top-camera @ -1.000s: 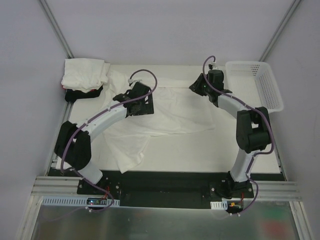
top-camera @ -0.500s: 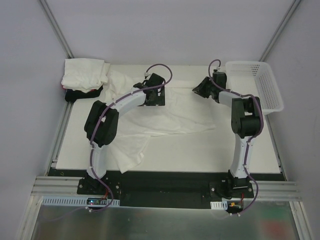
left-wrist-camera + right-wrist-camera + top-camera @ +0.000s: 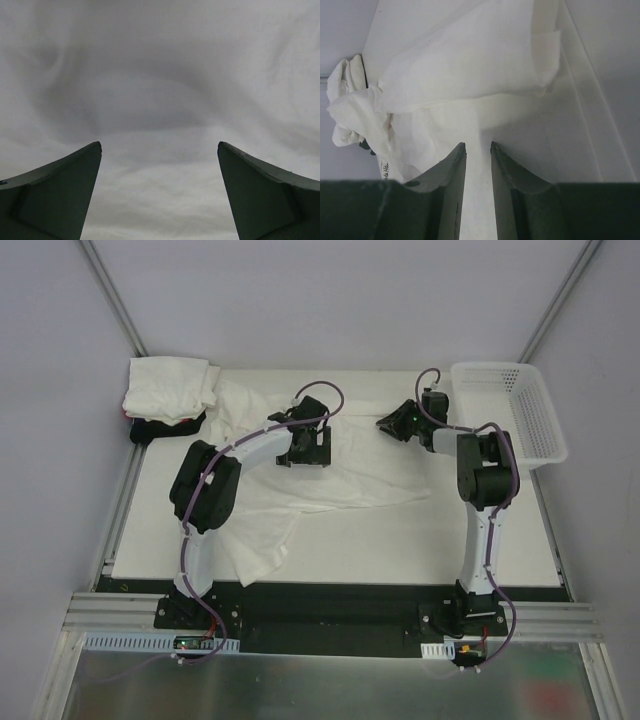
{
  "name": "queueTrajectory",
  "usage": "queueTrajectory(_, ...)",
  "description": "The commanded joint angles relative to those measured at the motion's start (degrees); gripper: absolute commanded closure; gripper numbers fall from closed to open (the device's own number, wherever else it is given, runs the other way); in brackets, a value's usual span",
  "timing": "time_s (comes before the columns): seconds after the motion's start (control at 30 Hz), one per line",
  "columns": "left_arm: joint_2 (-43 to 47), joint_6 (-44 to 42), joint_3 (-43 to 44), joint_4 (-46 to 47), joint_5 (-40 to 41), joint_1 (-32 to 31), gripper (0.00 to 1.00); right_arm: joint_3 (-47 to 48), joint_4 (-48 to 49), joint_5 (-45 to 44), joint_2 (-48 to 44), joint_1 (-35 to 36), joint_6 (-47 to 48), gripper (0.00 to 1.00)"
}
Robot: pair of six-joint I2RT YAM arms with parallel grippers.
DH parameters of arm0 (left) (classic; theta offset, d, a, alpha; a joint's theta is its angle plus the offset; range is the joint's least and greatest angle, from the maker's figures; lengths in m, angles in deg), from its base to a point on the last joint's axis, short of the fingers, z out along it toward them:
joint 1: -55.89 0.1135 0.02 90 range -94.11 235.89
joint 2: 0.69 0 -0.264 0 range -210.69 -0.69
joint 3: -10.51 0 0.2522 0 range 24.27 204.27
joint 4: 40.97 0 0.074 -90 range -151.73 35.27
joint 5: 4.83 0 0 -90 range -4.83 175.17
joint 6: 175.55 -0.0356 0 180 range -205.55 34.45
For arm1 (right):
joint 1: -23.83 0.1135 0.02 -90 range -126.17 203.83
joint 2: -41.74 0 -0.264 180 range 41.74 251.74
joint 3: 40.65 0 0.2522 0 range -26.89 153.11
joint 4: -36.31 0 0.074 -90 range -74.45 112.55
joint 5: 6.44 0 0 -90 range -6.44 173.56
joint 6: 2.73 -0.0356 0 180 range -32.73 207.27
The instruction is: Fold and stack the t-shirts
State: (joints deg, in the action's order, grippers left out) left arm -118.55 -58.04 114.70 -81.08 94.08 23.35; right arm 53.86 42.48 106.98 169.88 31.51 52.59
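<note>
while the left gripper (image 3: 159,146) hangs wide open, holding nothing, just above the spread white t-shirt (image 3: 350,475), we see the right gripper (image 3: 477,145) nearly closed, empty at that shirt's far edge. shirt pile (image 3: 170,390) sits at the table (image 3: 450,540) far-left corner.

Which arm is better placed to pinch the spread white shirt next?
Left, probably. The left gripper hangs wide open directly over the white shirt, cloth filling its wrist view. The right gripper sits at the shirt's far edge with jaws nearly together, so it would need opening first.
</note>
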Motion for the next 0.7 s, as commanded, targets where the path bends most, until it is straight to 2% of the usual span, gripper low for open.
queueTrajectory(0.0, 0.1, 1.0, -2.0, -1.5, -4.4, 0.5, 0.01, 3.4, 3.5, 2.9, 0.2, -0.6, -2.7, 0.70)
queueTrajectory(0.17, -0.6, 1.1, -4.5, -1.5, -7.6, 0.5, 0.01, 0.2, 6.4, 4.4, -0.4, -0.6, -5.8, 0.70)
queueTrajectory(0.33, 1.5, 1.9, -7.7, -1.4, -8.8, 0.5, 0.01, -10.2, 12.7, 3.1, -3.6, -0.6, -8.6, 0.70)
queueTrajectory(0.53, 8.2, 2.5, -13.3, -1.0, -8.8, -0.2, 0.01, -22.6, 25.0, 2.1, -7.7, -0.7, -15.9, 0.70)
queueTrajectory(0.67, 13.5, 3.5, -17.4, -1.0, -10.6, -0.6, 0.01, -29.0, 26.9, 1.0, -12.4, -0.7, -16.1, 0.70)
